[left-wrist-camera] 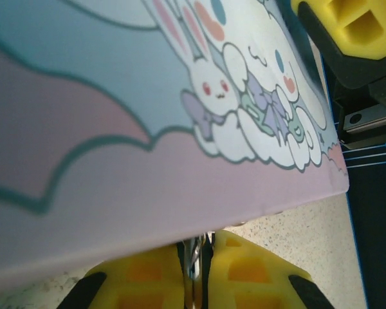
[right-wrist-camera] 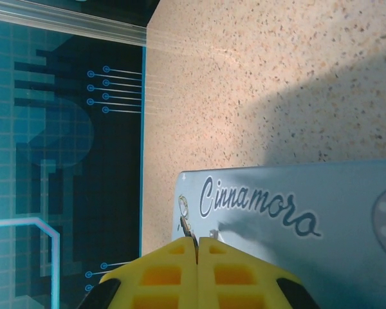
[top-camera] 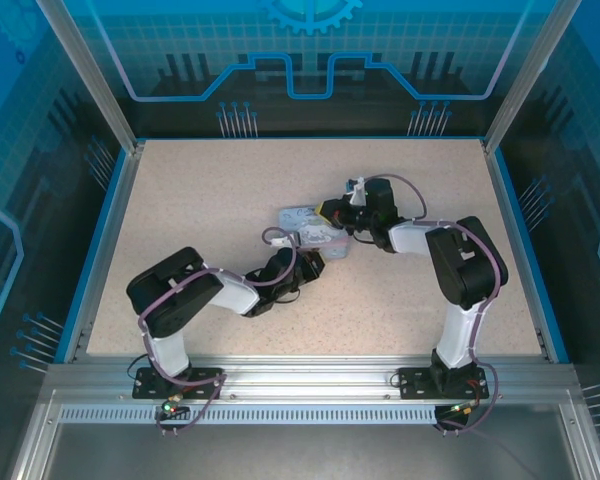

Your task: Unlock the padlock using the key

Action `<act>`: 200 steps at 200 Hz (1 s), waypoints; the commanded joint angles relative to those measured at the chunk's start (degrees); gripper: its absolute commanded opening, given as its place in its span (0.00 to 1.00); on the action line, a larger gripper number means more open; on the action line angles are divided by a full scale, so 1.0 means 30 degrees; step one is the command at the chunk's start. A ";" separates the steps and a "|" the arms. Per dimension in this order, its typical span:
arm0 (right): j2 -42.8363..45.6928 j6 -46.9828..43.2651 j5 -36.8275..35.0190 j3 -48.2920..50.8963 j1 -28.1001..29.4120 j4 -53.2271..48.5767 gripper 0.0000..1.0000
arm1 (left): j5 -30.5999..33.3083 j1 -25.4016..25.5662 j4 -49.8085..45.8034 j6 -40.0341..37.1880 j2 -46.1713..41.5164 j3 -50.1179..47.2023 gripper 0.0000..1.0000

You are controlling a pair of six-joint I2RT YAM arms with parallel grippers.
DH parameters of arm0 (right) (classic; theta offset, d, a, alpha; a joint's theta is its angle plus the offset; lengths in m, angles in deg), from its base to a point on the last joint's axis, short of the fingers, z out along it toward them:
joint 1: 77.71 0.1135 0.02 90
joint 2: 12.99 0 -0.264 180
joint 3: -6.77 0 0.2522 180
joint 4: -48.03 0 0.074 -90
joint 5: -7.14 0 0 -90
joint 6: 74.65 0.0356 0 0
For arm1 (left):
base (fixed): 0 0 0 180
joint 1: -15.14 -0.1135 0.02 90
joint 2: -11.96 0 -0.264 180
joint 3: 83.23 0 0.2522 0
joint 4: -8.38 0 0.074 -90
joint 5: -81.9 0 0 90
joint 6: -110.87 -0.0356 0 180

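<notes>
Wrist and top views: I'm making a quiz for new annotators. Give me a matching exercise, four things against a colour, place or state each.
Things:
1 cartoon tin
2 table
3 key
4 left fingers

Descriptions:
A speckled beige
B pinched between the right fingers
C pastel, with a bunny picture
D closed together at the tin's edge

Pairs: 1-C, 2-A, 3-B, 4-D.

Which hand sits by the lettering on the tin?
The right hand, shut on the key, at the tin's edge by the script; the left hand faces the bunny drawing instead.
</notes>
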 commanded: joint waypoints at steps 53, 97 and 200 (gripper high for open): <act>0.2167 -0.0020 0.0957 -0.0659 -0.1089 -0.0390 0.00 | -0.3861 -0.1055 -0.3461 0.0554 -0.1696 0.1011 0.00; 0.5710 -0.0697 0.1291 0.1147 -0.1494 -0.1322 0.00 | -0.4687 -0.1413 -0.5447 0.1019 -0.2030 0.1674 0.00; 1.5521 -0.2477 0.0522 1.0700 -0.0805 -0.3794 0.00 | -0.7072 -0.2520 -0.5920 0.2806 -0.2580 0.2430 0.00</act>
